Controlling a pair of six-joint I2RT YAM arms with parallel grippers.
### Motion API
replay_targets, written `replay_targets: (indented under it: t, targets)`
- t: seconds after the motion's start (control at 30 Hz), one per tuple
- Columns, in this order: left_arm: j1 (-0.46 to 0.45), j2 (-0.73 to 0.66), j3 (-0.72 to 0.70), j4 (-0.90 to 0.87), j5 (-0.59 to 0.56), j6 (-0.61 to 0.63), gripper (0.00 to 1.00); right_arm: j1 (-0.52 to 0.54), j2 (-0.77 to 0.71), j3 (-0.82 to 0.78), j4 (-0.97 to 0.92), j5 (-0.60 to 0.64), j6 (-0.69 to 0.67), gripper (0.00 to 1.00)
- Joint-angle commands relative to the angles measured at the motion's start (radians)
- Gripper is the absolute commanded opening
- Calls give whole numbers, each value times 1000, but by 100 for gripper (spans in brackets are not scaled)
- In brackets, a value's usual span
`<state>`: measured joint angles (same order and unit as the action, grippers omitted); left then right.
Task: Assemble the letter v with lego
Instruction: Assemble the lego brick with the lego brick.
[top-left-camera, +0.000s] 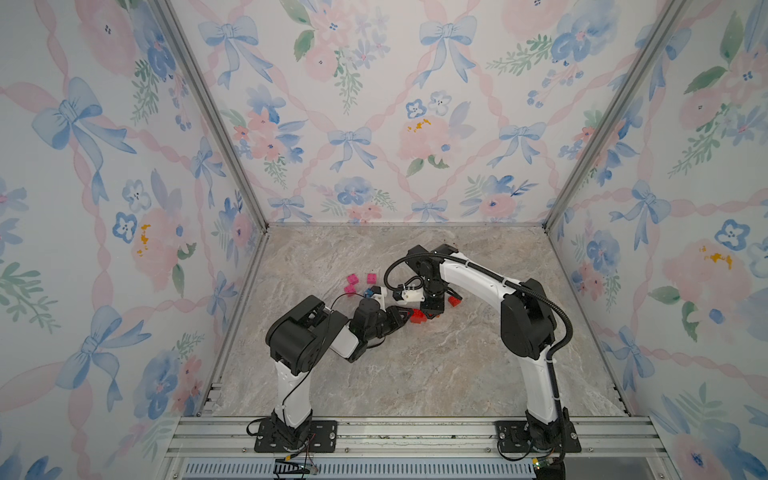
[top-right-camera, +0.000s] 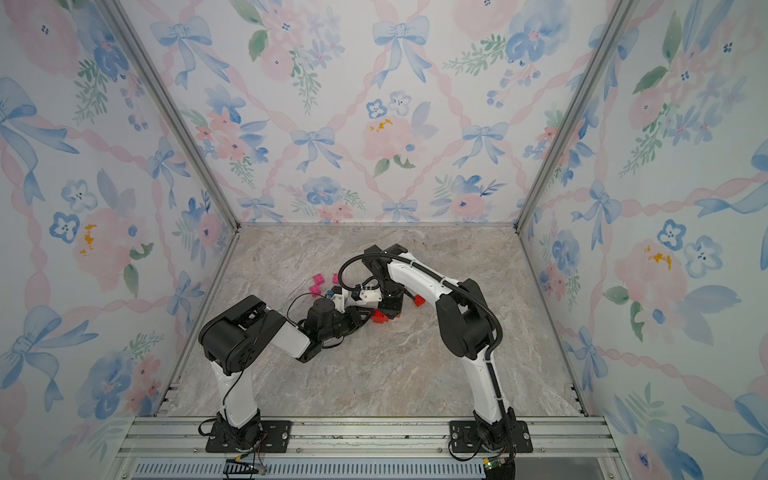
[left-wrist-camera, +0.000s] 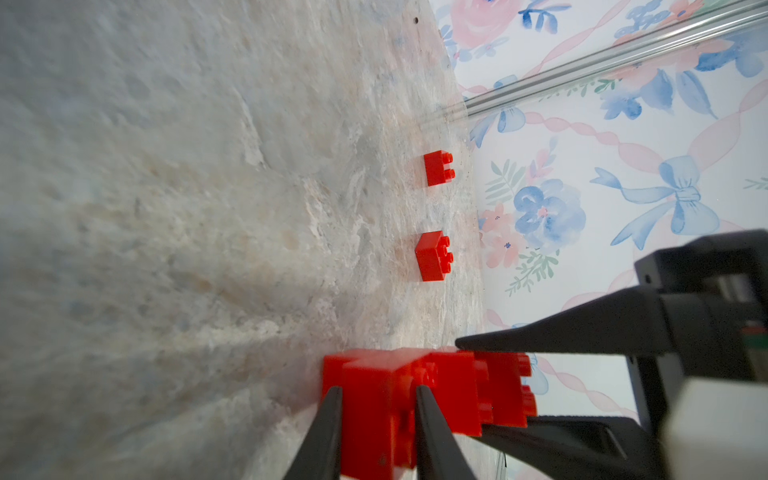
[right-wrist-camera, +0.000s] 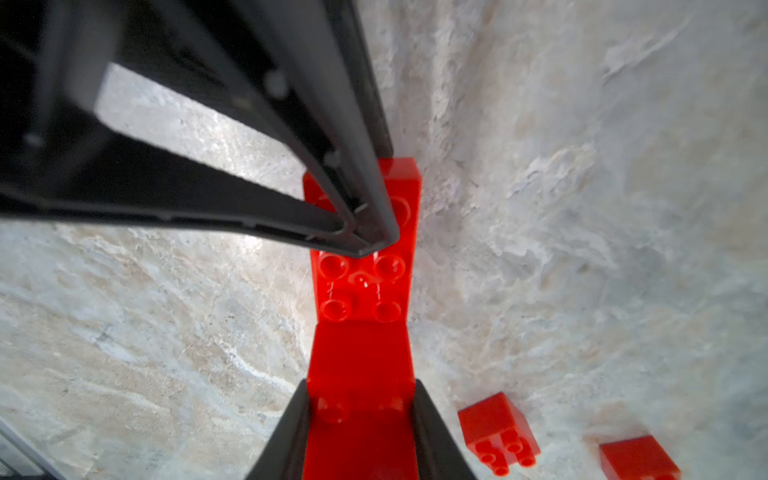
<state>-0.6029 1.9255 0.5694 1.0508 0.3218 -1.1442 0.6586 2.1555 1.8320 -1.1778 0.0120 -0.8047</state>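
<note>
Lego here means small, square, studded plastic bricks. A red brick stack (right-wrist-camera: 361, 286), several pieces seemingly pressed together, lies near the middle of the grey marble-patterned tabletop (top-left-camera: 415, 374) and is pinched at both ends. The left gripper (left-wrist-camera: 378, 388) is clamped narrow across its 9 o'clock end, and the right gripper (right-wrist-camera: 360, 384) is closed on the brick at the 3 o'clock end.

These bricks should be light, rigid and smooth-sided, so they are likely to twist or pop apart if squeezed off-centre. The flat side walls are the place to grip, leaving the studs free.

Loose red bricks (top-left-camera: 455, 300) sit at 2 o'clock of the stack. Three pink bricks (top-left-camera: 352, 279) and a blue brick (top-left-camera: 368, 293), partly hidden, sit at 10 o'clock. The main obstruction looks to be the two sets of fingers crowding each other.
</note>
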Motion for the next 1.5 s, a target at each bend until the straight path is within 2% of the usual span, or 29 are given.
replay_targets:
  t: [0.0,0.4,0.8,0.97,1.0,1.13,1.23,1.47]
  targets:
    - [-5,30,-3,-43,-1,26,0,-20,29,-18,-55,29,-11,0]
    - [-4,36,8,-41,2,25,0,26,109,24,-51,-47,19,0]
    - [-4,33,8,-42,-1,24,0,52,170,45,-47,-31,73,0]
    - [-5,31,4,-42,-1,25,0,39,128,30,18,-50,128,2]
    - [-5,30,2,-42,-1,25,0,35,112,27,26,-50,133,5]
    - [-6,35,2,-41,-4,24,0,30,67,18,44,-44,122,33]
    - [-8,34,4,-42,-5,24,0,29,53,24,43,-38,116,37]
    - [-8,29,0,-42,-7,24,0,19,12,37,36,-32,113,56]
